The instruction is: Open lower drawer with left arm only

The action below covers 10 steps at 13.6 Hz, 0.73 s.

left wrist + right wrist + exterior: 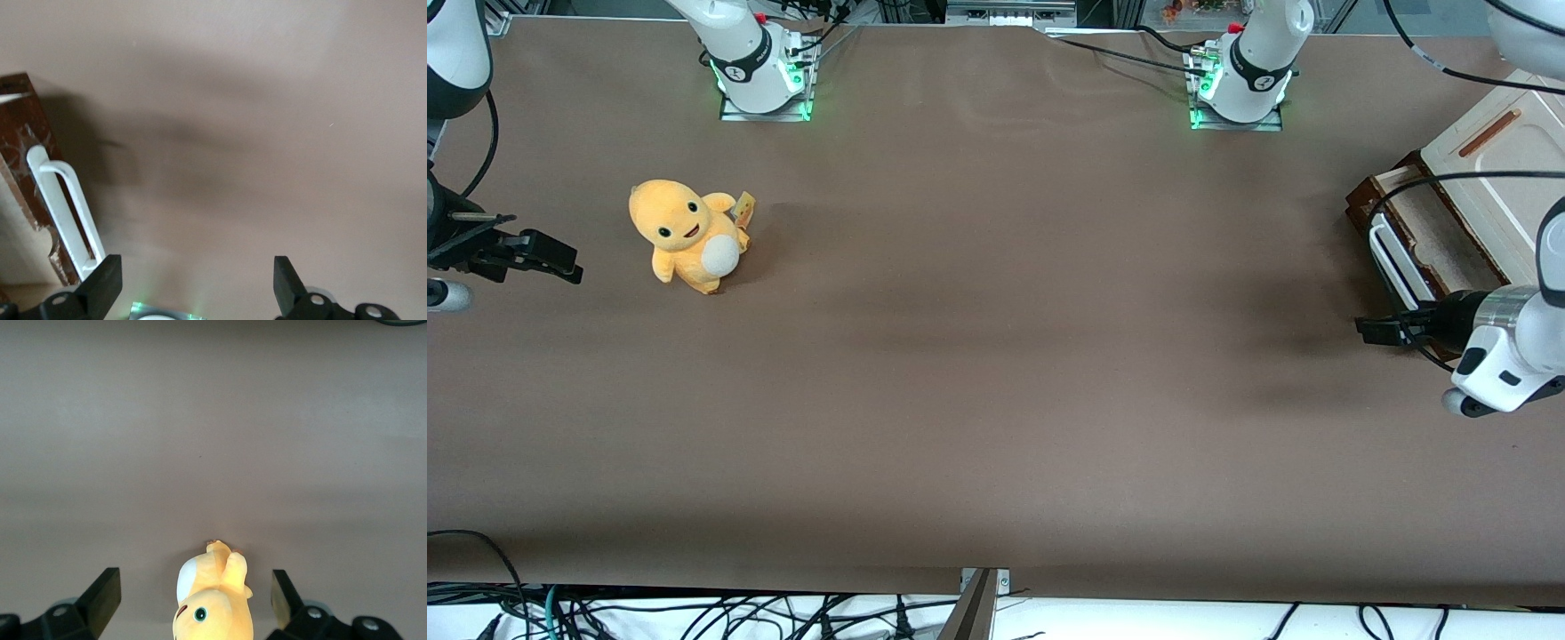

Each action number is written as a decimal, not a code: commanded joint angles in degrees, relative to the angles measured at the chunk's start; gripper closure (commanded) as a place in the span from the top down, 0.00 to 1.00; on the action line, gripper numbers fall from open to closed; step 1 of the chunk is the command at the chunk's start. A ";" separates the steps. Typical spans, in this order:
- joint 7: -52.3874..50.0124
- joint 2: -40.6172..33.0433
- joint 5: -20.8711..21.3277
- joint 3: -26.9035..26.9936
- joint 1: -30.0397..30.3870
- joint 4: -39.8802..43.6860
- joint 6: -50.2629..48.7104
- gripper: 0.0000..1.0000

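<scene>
The lower drawer (1423, 238) stands pulled out of the cream cabinet (1498, 173) at the working arm's end of the table. It is dark brown with a pale beige inside, and a white bar handle (1390, 262) runs along its front. The left arm's gripper (1375, 331) hovers just off the handle's end, nearer to the front camera than the drawer. In the left wrist view the gripper (197, 285) is open with only bare table between its fingers (103, 283). The handle (67, 213) and the drawer front (30, 150) lie just outside one fingertip.
A yellow plush toy (687, 233) sits toward the parked arm's end of the table and also shows in the right wrist view (213, 603). Two arm bases (763, 71) (1240, 80) stand at the table's back edge. A brown cover (996, 356) spans the table.
</scene>
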 commanded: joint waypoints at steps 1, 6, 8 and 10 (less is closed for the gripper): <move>0.72 -3.63 -1.23 -0.14 0.17 -2.06 4.43 1.00; 16.48 -20.42 -0.62 1.09 -0.01 -20.35 14.74 1.00; 23.37 -23.85 -0.35 2.32 -0.18 -22.72 14.48 1.00; 25.16 -26.40 2.79 2.24 -1.93 -24.92 14.48 1.00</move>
